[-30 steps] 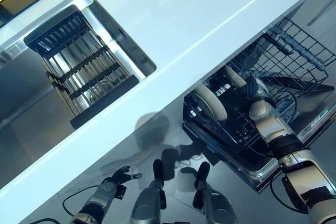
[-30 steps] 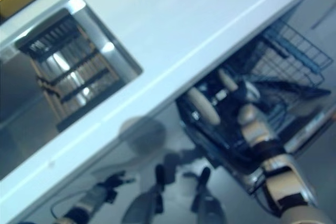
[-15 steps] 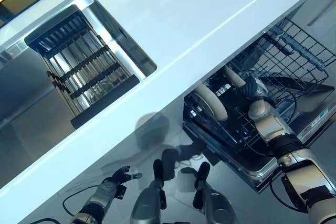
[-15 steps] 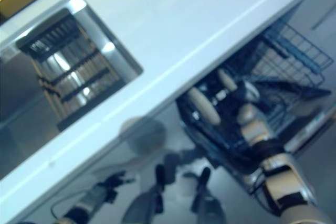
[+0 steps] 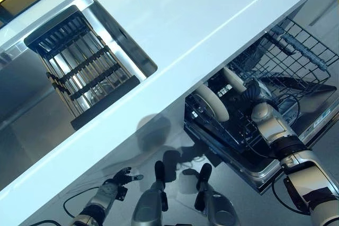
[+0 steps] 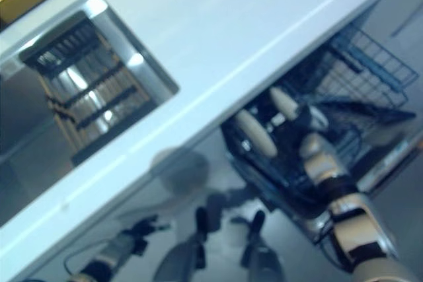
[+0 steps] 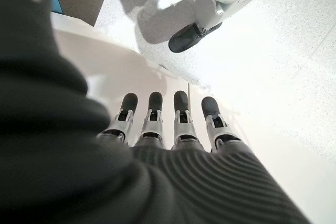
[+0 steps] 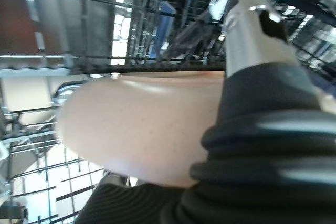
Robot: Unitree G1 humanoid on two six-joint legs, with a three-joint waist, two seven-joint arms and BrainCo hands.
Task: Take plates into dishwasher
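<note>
A cream plate (image 5: 211, 104) stands upright in the dishwasher's lower rack (image 5: 233, 130), under the counter edge. A second cream plate (image 5: 232, 77) stands just behind it, at my right hand (image 5: 255, 91), which reaches into the rack. In the right wrist view this plate (image 8: 142, 124) fills the middle and a finger of my hand points up past it. My left hand (image 5: 117, 179) hangs low at the lower left, away from the dishwasher, with relaxed fingers (image 7: 176, 121) and nothing in it.
The white counter (image 5: 185, 19) runs diagonally across the view. A steel sink (image 5: 132, 51) holds a dark slatted drying rack (image 5: 79, 62). The dishwasher's upper wire basket (image 5: 296, 56) is pulled out above the open door (image 5: 312, 123).
My right hand has shifted slightly inside the lower rack with the plate. The left hand and the other plate have not moved.
</note>
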